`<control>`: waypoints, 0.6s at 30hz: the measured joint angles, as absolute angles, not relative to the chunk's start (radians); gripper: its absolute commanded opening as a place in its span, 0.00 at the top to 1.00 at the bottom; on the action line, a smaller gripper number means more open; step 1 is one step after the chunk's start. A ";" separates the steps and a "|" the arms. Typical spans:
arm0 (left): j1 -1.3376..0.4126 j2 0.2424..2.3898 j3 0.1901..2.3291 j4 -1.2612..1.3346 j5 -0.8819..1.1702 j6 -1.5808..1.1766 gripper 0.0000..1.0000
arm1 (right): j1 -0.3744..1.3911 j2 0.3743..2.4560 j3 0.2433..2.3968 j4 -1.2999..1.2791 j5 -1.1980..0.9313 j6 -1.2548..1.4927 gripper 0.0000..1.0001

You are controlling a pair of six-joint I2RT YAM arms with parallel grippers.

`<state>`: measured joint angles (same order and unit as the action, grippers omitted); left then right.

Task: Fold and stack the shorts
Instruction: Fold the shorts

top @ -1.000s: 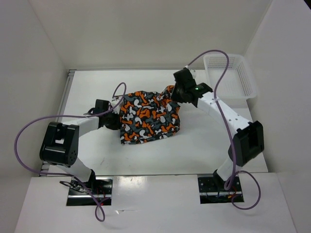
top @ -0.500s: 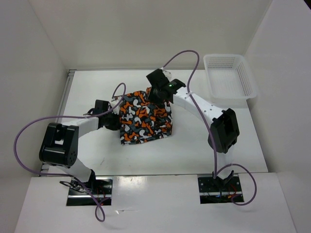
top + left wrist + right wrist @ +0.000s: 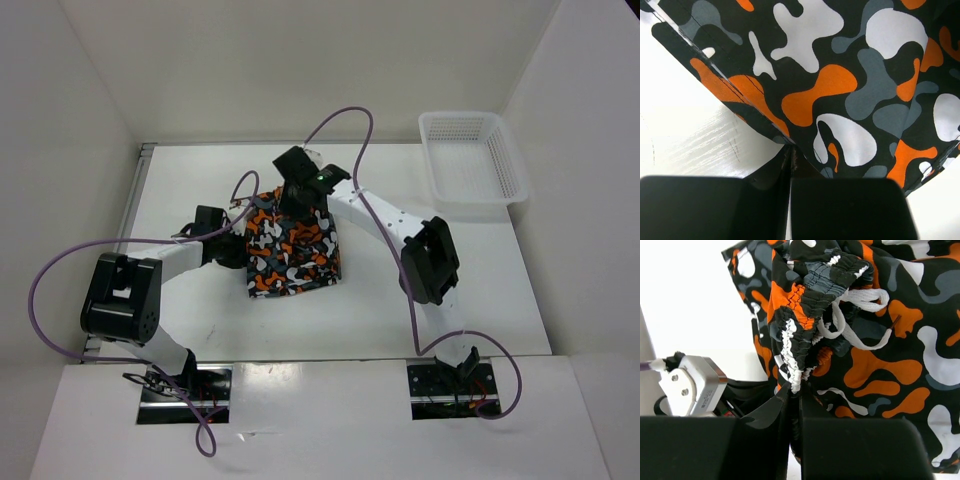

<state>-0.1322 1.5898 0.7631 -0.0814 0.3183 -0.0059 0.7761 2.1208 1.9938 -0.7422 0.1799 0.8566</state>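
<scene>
Top camera. Found the shorts (image 3: 292,248) bunched into a rough square on the table (image 3: 400,300), left of centre and well apart from the white mesh basket (image 3: 428,160) at the far right corner. Saw the left arm (image 3: 165,255) folded low, forearm lying rightward, with the left gripper (image 3: 243,252) at the left edge of the cloth. Saw the right arm (image 3: 385,215) stretched far across toward the left, with the right gripper (image 3: 290,200) at the far edge of the shorts. Could not judge either claw's opening from up here.

Left wrist camera. Found the left gripper (image 3: 791,152) closed to a thin slit, pinching the dark hem of the shorts (image 3: 855,90). Saw the cloth fanning up and away from the tips, with bare table (image 3: 685,130) to the left of it.

Right wrist camera. Found the right gripper (image 3: 795,390) closed tight too, nipping the gathered elastic waistband (image 3: 805,300), bunched over the layer of print below. Caught the white drawstring (image 3: 860,315) looped loose beside the waistband, too small to make out from the top. Also caught the left arm's grey wrist housing (image 3: 690,385) just left of the fingers, so put the two claws near each other.
</scene>
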 measured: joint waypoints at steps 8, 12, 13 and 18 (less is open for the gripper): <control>-0.132 1.590 0.763 -0.082 0.319 -0.006 1.00 | 0.777 2.121 1.950 -0.632 0.031 0.807 0.43; -0.132 1.590 0.763 -0.083 0.319 -0.006 1.00 | 0.777 2.121 1.942 -0.570 -0.093 0.752 0.38; -0.132 1.589 0.764 -0.085 0.319 -0.006 1.00 | 0.778 2.121 1.943 -0.560 -0.114 0.741 0.38; -0.130 1.576 0.764 -0.121 0.315 -0.006 1.00 | 0.763 2.049 1.808 -0.453 -0.146 0.722 0.72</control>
<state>-0.1303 1.5761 0.7639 -0.1211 0.3153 -0.0055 0.7628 2.0495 1.8076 -0.4530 -0.1459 0.7216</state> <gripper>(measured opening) 0.000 0.423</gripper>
